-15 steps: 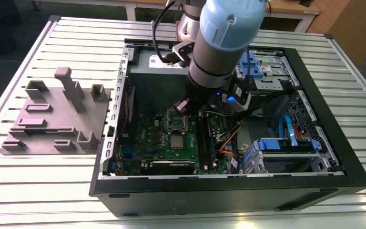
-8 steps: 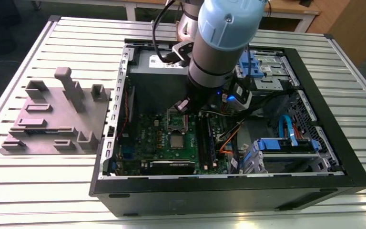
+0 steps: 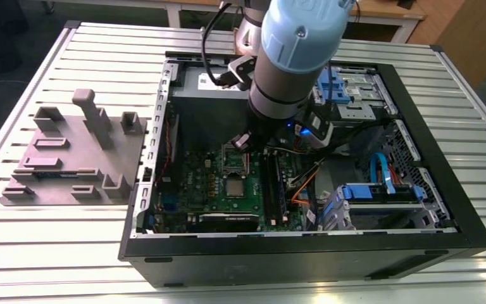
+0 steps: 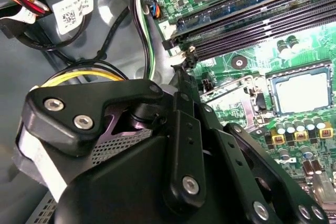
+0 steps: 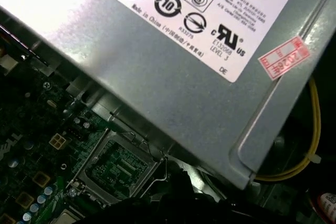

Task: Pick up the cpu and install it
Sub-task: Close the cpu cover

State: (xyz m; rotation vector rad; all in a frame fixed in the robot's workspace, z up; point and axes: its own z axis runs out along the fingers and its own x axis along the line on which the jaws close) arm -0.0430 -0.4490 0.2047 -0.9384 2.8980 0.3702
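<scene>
One arm (image 3: 298, 57) is all I drive, and it reaches straight down into the open case (image 3: 445, 221), bent low over the green board (image 3: 200, 190). My claw (image 3: 255, 140) hangs just above the board, near the grey power box (image 5: 173, 77). The claw is closed, and it has hold of nothing. I see the cpu (image 4: 302, 92) lying flat in its socket (image 4: 273, 95), a shiny square beside the black claw links.

a grey metal power-supply box (image 5: 173, 85) with a white label lies above a green circuit board (image 5: 37, 150); a metal-framed open socket (image 5: 115, 169) sits just beside the box's edge, a yellow cable (image 5: 310, 150) at the box's corner.
</scene>
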